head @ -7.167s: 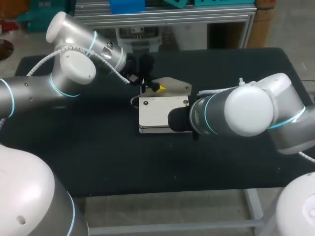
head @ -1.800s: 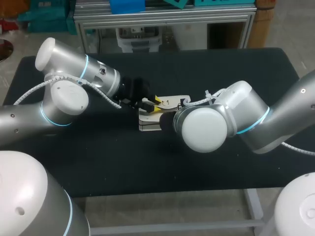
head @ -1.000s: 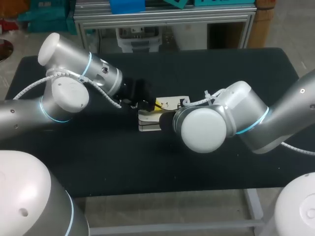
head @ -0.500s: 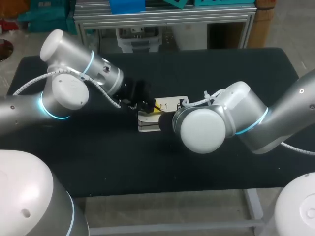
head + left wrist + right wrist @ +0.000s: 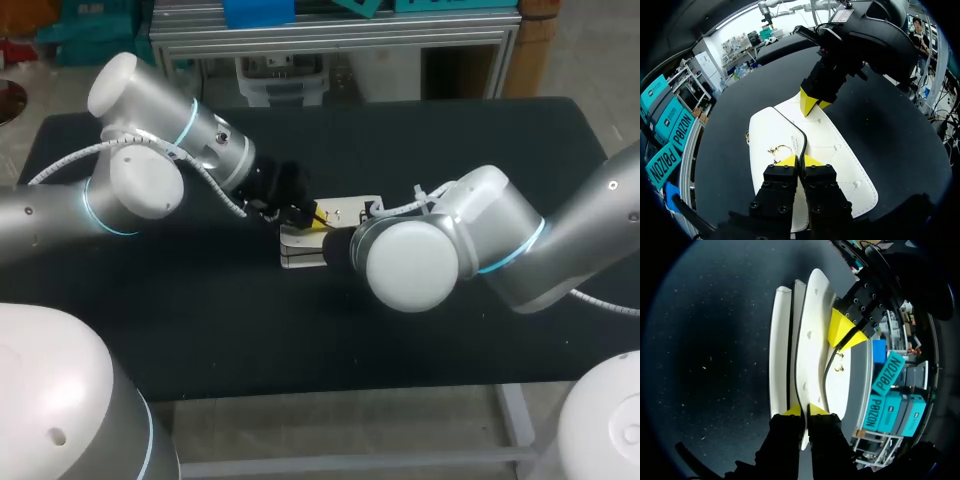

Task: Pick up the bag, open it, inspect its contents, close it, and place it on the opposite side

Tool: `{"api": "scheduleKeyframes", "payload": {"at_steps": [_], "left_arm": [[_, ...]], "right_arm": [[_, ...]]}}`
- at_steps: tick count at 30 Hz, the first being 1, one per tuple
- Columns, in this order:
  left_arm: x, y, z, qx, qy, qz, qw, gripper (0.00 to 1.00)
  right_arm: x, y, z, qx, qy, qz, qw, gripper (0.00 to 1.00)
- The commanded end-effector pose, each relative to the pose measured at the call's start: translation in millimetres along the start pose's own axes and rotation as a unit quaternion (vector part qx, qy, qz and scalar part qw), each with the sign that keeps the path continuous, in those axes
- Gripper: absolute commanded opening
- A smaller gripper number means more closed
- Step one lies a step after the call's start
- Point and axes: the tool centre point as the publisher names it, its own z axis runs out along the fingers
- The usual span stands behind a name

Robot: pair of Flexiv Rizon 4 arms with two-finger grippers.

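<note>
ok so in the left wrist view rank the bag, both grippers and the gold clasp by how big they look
1. bag
2. left gripper, though only because it sits nearest the camera
3. right gripper, the same kind but farther off
4. clasp

The table (image 5: 200,330) has a black top. A white bag (image 5: 300,256) lies on it. The bag is about midway between the left and right edges, a bit nearer the far edge than the near one. It has a thin black line along its flap and a small gold ring on top.
</note>
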Motion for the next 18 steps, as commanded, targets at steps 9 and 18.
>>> {"api": "scheduleKeyframes", "payload": {"at_steps": [9, 18], "left_arm": [[3.3, 9.7, -5.6, -0.004, 0.007, -0.003, 1.0, 0.0], [-0.1, -4.4, 13.2, -0.007, 0.024, 0.01, 1.0, 0.0]], "right_arm": [[5.2, -1.3, 4.0, -0.003, -0.01, 0.0, 1.0, 0.0], [5.2, -1.3, 4.0, -0.003, -0.01, 0.0, 1.0, 0.0]]}}
